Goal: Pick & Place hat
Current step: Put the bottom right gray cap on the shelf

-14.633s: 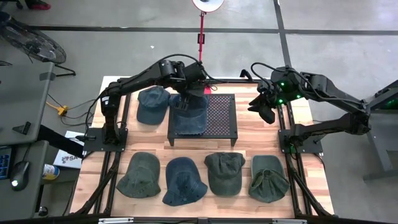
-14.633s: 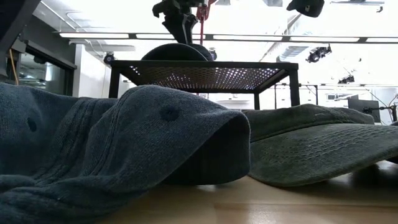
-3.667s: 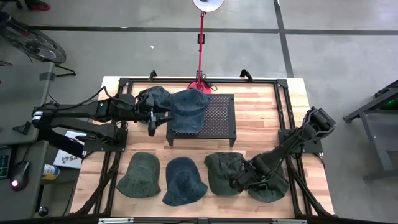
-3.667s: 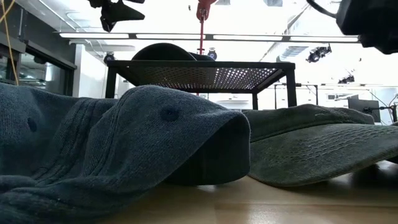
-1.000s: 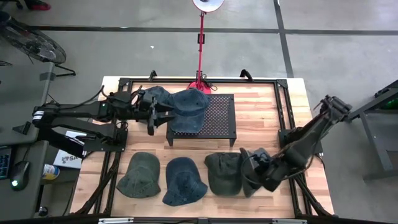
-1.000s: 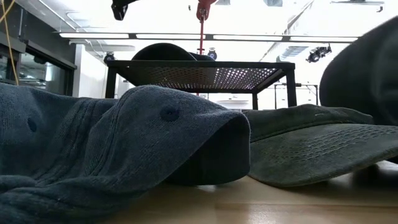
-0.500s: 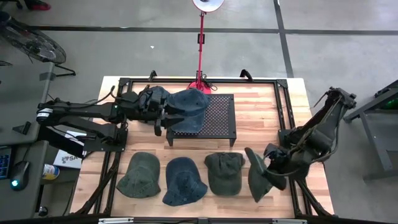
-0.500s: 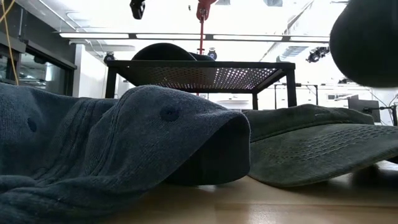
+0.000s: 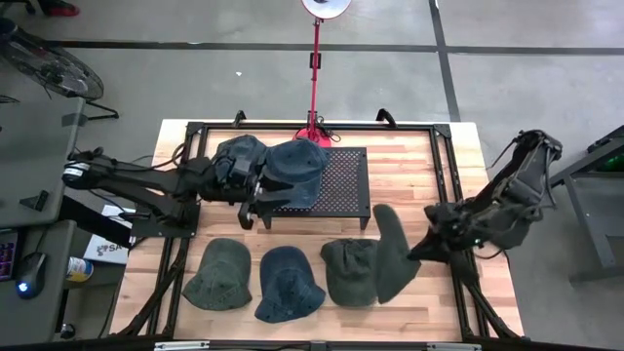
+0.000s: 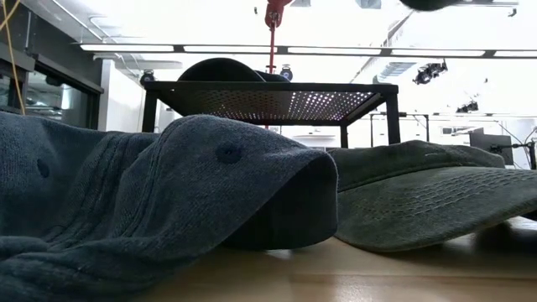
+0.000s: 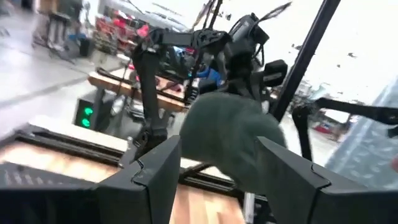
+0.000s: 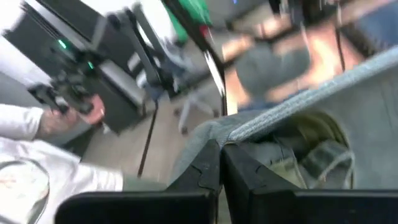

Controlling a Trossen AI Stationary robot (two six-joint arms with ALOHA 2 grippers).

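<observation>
My right gripper (image 9: pixel 425 244) is shut on an olive green hat (image 9: pixel 390 255), held in the air over the table's near right part. The left wrist view shows this hat (image 11: pixel 231 134) hanging from the right arm. Its lower edge (image 10: pixel 428 3) just shows at the top of the low view. My left gripper (image 9: pixel 255 202) is open and stands at the left edge of the black mesh stand (image 9: pixel 343 185). A blue hat (image 9: pixel 295 172) rests crown up on that stand. My right gripper pinches the green hat's rim (image 12: pixel 261 121) between its two shut fingers (image 12: pixel 208 163), coming level from the table's right side. The hat's hollow inside (image 12: pixel 314 152) faces the wrist camera. The hat hangs below the fingers, lifted clear of the table.
Three hats lie in a row by the near edge: green (image 9: pixel 216 275), blue (image 9: pixel 289 283), green (image 9: pixel 351 271). Another blue hat (image 9: pixel 238 156) lies left of the stand. A red lamp pole (image 9: pixel 315 68) stands at the far edge. A person's hand (image 12: pixel 74 115) shows beyond the table.
My right gripper has risen and moved toward the far edge, carrying the green hat. The hat has come up off the table, turned on edge, and now hangs clear. My left gripper has shifted slightly toward the table's near edge, along the stand's left side.
</observation>
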